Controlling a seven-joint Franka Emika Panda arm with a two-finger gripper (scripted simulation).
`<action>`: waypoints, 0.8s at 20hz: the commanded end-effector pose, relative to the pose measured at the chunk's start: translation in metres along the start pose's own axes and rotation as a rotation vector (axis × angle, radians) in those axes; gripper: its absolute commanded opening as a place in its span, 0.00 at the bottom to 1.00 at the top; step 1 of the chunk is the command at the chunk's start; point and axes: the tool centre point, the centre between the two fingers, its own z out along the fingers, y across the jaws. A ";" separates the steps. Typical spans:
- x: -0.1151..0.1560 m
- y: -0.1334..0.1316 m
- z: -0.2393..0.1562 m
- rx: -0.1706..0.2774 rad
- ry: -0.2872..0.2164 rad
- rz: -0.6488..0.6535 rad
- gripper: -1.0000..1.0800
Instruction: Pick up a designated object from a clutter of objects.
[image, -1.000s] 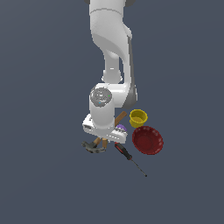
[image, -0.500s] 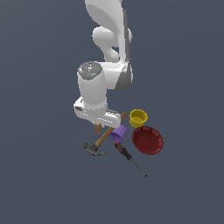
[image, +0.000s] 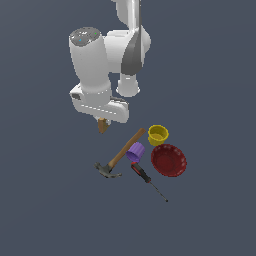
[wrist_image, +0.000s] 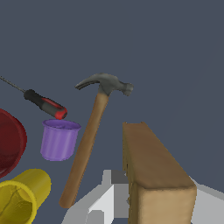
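The tan-brown block (image: 103, 125) hangs under my hand, lifted well above the floor and apart from the other objects. In the wrist view the block (wrist_image: 153, 175) fills the foreground between my grey fingers (wrist_image: 103, 201). My gripper (image: 103, 123) is shut on it. On the floor lie the wood-handled hammer (image: 120, 152), the purple cup (image: 135, 152), the yellow cup (image: 158, 135), the dark red bowl (image: 169, 160) and the red-and-black screwdriver (image: 146, 178). The wrist view also shows the hammer (wrist_image: 89, 140), purple cup (wrist_image: 58, 139), screwdriver (wrist_image: 43, 104), yellow cup (wrist_image: 19, 199) and bowl (wrist_image: 8, 142).
The grey floor (image: 210, 100) stretches around the group of objects. The white arm (image: 107, 55) rises above the gripper towards the top of the exterior view.
The gripper has risen from the clutter with the tan block in it, moving up and towards the exterior view's left. The other objects have stayed in place.
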 end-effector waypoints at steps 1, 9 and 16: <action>-0.009 0.012 -0.022 0.000 -0.001 0.000 0.00; -0.035 0.052 -0.095 -0.003 -0.008 0.002 0.00; -0.051 0.080 -0.146 -0.006 -0.012 0.003 0.00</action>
